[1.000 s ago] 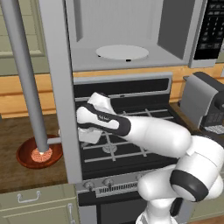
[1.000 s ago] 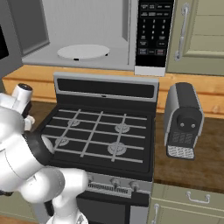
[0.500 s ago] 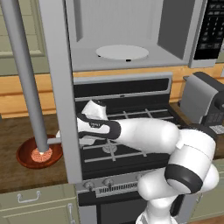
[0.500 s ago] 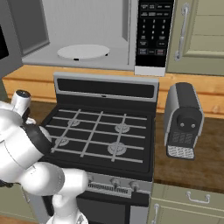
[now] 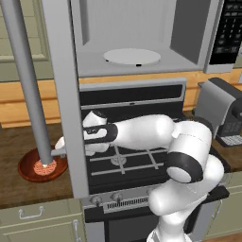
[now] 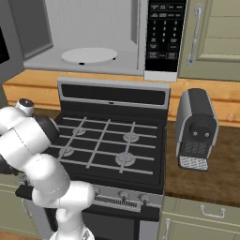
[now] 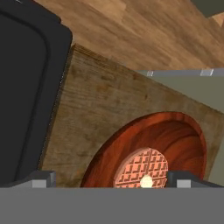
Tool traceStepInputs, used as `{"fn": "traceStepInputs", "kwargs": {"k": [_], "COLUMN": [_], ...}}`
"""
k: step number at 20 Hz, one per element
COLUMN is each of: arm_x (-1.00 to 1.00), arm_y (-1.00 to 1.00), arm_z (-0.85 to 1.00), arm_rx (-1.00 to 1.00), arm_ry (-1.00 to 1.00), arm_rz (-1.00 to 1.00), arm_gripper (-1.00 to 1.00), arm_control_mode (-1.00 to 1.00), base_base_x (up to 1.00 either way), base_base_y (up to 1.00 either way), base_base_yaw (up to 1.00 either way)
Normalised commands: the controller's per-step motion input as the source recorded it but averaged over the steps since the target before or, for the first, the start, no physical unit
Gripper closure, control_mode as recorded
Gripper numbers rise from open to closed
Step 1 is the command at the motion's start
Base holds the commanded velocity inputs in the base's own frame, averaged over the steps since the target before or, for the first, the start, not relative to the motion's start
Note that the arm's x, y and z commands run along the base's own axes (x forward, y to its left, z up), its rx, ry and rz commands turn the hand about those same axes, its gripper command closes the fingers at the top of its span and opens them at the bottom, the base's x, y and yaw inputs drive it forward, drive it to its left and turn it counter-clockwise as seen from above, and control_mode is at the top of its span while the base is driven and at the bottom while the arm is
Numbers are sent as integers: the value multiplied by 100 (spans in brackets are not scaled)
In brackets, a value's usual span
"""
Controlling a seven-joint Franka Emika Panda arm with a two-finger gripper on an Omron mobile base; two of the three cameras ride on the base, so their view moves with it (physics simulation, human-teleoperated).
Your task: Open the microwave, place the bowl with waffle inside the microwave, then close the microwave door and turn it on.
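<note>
The waffle (image 7: pixel 141 168) is seen lying in the bowl (image 7: pixel 175 135) on the table (image 7: pixel 100 109); the pincer (image 7: pixel 109 178) is spread wide above it, holding nothing.

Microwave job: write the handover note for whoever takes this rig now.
Pincer: open, holding nothing, above the bowl, one fingertip on each side of the waffle in the hand view.
Bowl with the waffle sits on the wooden counter left of the stove, behind the microwave door's handle in the left base view.
Microwave: microwave door swung open, turntable bare.
Done: door opened.
Left: grasp the bowl, set it on the turntable, close the door, start it at the keypad.
</note>
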Motion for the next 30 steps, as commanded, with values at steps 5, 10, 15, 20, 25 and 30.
{"fn": "traceStepInputs", "kwargs": {"k": [5, 10, 15, 20, 25, 30], "arm_x": [32, 25, 21, 17, 12, 2], "arm_y": [18, 4, 21, 17, 13, 17], "arm_z": [-12, -18, -20, -31, -25, -12], "arm_rx": [-8, -10, -10, -12, -10, -5], "arm_ry": [0, 0, 0, 0, 0, 0], "arm_rz": [-3, -4, -2, -1, 0, 0], "arm_gripper": [-100, -100, -100, -100, -100, 100], "arm_control_mode": [-100, -100, -100, -100, -100, -100], "base_base_x": [0, 0, 0, 0, 0, 0], "base_base_y": [0, 0, 0, 0, 0, 0], "base_base_yaw": [0, 0, 0, 0, 0, 0]}}
